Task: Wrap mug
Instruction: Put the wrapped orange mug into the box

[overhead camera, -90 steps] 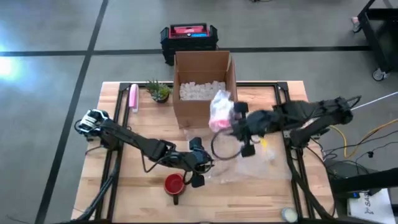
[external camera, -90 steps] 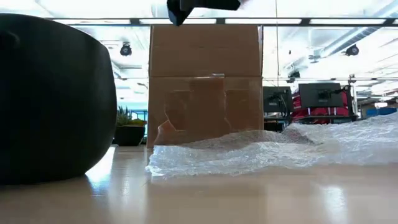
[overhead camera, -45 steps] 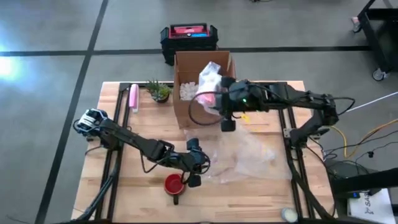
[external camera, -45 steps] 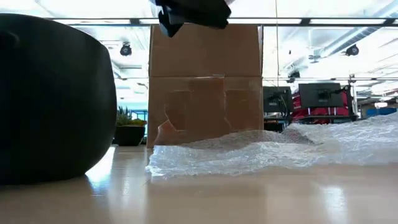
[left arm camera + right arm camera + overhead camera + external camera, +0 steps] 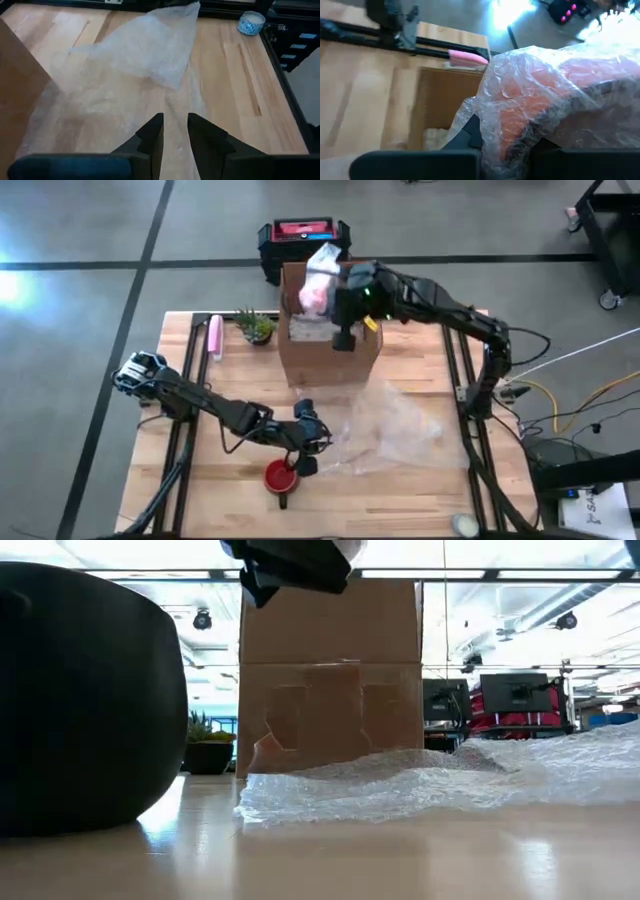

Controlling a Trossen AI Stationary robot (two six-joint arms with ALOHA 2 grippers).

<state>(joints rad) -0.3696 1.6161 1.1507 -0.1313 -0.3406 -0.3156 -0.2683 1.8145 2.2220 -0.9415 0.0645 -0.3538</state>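
Note:
A mug wrapped in clear bubble wrap, pink-red inside [image 5: 318,283] [image 5: 545,95], hangs over the open cardboard box [image 5: 330,350] [image 5: 330,680] at the table's far side. My right gripper [image 5: 335,295] [image 5: 290,560] is shut on it. A bare red mug [image 5: 281,476] stands near the front edge. My left gripper [image 5: 303,452] [image 5: 175,125] hovers just beside that mug, fingers a little apart, over the near-left edge of a loose bubble wrap sheet [image 5: 390,430] [image 5: 145,55] that lies flat on the table. My right gripper has the wrapped mug between its two fingers, at the bundle's lower side [image 5: 520,130]. The wrap covers most of the fingers [image 5: 470,132], so the exact spot is hidden. The arm reaches in from the table's right. The bundle is lifted clear above the box opening.
The box holds white packing pieces [image 5: 305,330]. A small plant [image 5: 257,327] and a pink object [image 5: 214,337] sit at the far left. A small round tin [image 5: 463,524] [image 5: 251,22] is at the near right. A large dark round shape [image 5: 90,700] fills the low view's left.
My right gripper has carried the wrapped mug up from the table's middle toward the far edge and somewhat left, ending above the box opening. The loose sheet has stayed on the table. My left gripper has shifted slightly toward the table's left.

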